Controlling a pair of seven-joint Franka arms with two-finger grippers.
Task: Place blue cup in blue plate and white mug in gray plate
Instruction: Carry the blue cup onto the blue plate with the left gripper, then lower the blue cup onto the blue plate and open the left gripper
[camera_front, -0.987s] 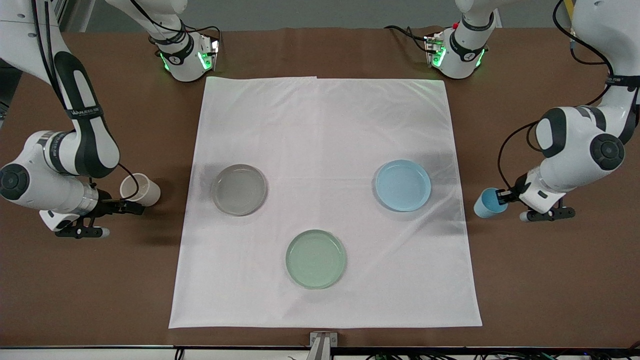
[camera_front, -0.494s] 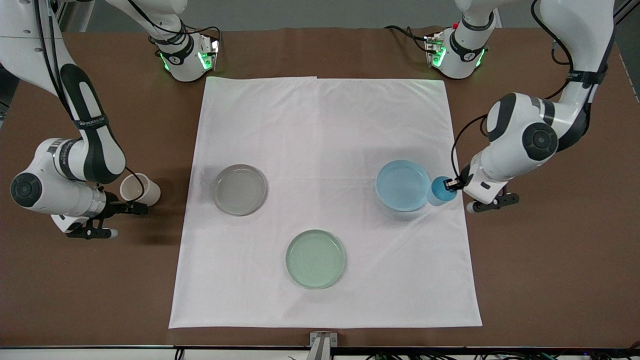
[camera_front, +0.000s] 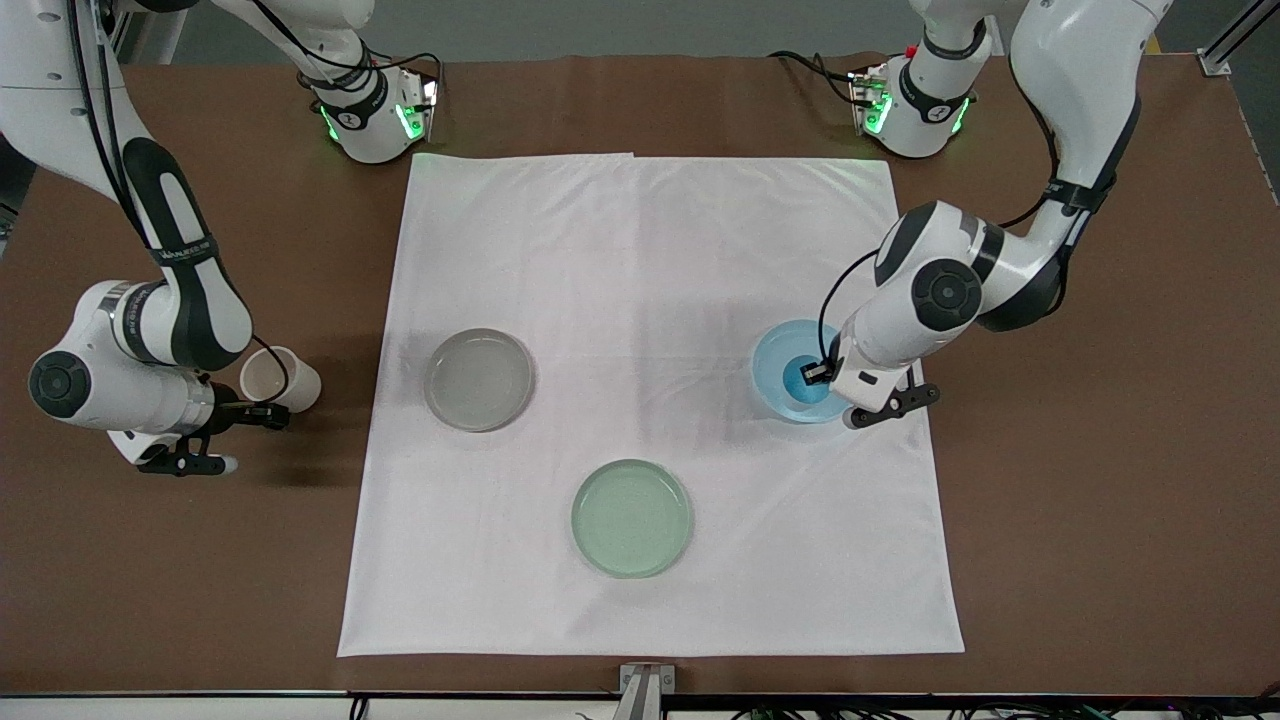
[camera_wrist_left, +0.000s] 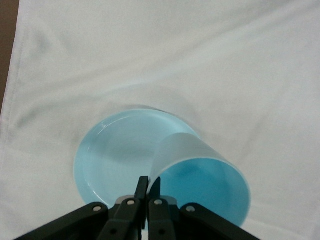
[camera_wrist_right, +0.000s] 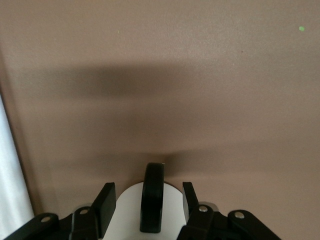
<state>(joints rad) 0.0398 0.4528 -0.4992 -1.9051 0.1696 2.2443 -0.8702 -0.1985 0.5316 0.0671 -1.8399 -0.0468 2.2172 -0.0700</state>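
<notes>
A: status? we have the blue cup (camera_front: 797, 379) pinched at its rim by the left gripper (camera_front: 812, 375), over the blue plate (camera_front: 775, 352); not set down.

B: white mug (camera_front: 281, 378) off the cloth, right gripper (camera_wrist_right: 145, 204) open around its handle; gray plate (camera_front: 479, 379) bare; both placements left.

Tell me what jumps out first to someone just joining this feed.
The left gripper holds the blue cup by its rim over the blue plate, toward the left arm's end of the cloth. At the right arm's end, the right gripper straddles the white mug's handle on bare table beside the gray plate.
</notes>
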